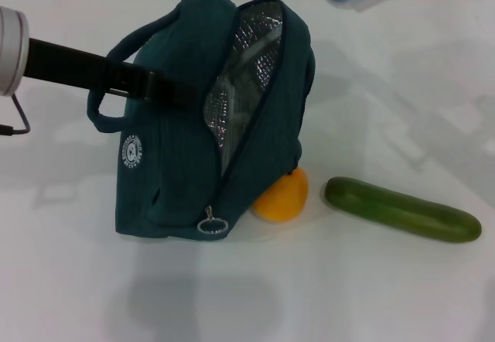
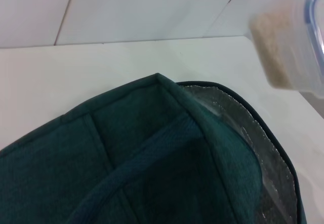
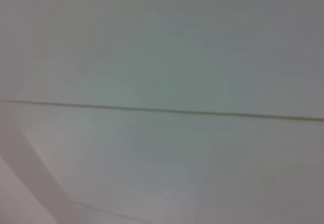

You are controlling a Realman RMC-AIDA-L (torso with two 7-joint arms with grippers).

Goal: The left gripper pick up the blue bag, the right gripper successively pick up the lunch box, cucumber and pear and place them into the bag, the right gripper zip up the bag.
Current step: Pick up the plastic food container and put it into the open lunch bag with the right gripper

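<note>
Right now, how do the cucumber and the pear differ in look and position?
The cucumber is long and dark green; the pear is round and orange-yellow. The cucumber lies in the open, clear of the blue bag, while the pear sits against the bag, partly hidden by it. Both rest on the white table, not yet bagged.

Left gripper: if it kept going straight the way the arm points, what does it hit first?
The left gripper already sits against the blue bag at its handle, pointing toward the robot's right. Straight on, it would press into the bag's upper fabric first, then likely the foil-lined opening. Depth is hard to judge.
</note>
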